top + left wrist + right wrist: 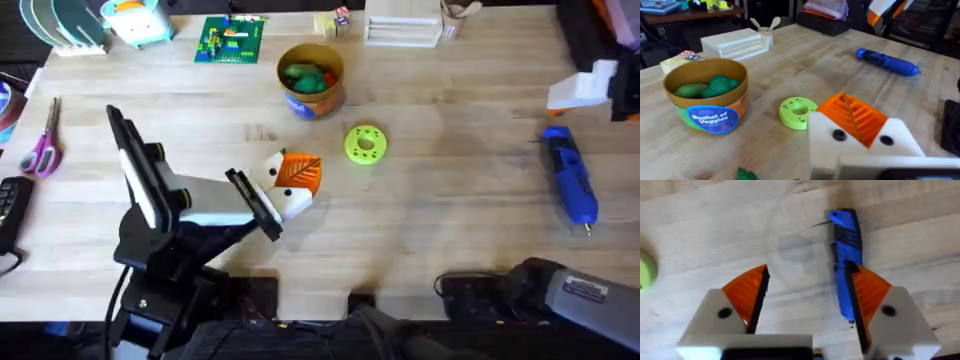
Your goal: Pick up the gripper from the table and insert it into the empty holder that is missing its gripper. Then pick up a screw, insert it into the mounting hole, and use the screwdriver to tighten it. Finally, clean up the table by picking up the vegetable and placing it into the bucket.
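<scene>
Surface: pale wooden table (pixel 430 215), grain running across.
Left gripper (pixel 292 178): white fingers with orange ribbed pads pressed together, near table centre.
Right gripper (pixel 807 297): jaws wide apart, hovering above the screwdriver (pixel 844 260).
Screwdriver: blue handle, thin metal tip, lying flat at the table's right side.
Bucket (pixel 710 112): tan tub, blue label reading "Bushel of Veggies", green toy vegetables (pixel 720 84) inside.
Nearby: lime-green holed disc (pixel 365 143) just beside the left gripper; purple-handled scissors (pixel 43 145) far left.

The pale-grained wooden table (pixel 450 200) carries a bright blue screwdriver (pixel 571 177), a lime-green disc (pixel 365 143), and a tan-yellow, blue-banded bucket (pixel 311 80) holding dark green vegetables (pixel 710 86).
</scene>
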Tool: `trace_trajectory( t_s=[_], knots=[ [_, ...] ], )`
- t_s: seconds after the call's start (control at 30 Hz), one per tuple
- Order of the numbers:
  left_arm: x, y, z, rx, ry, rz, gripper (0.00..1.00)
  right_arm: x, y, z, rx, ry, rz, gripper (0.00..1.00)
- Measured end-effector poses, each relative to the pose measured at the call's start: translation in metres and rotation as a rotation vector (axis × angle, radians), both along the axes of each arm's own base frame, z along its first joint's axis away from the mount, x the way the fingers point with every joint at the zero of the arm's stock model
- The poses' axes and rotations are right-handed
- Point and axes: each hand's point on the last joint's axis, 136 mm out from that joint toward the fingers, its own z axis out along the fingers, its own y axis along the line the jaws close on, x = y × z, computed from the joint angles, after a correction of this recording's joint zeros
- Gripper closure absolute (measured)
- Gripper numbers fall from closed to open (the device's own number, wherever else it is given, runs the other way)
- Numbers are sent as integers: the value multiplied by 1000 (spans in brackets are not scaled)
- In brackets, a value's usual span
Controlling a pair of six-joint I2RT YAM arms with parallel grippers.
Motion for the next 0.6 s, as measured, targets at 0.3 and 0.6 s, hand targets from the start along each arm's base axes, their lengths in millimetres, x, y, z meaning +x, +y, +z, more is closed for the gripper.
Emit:
trace_trajectory(
  t_s=[0.3, 0.6],
  knots=[
    [0, 0, 0, 0, 0, 0, 983, -13, -58, -33, -66, 132, -40, 103],
    [0, 0, 0, 0, 0, 0, 983, -21, -78, -79, 35, 236, 60, 103]
  ],
)
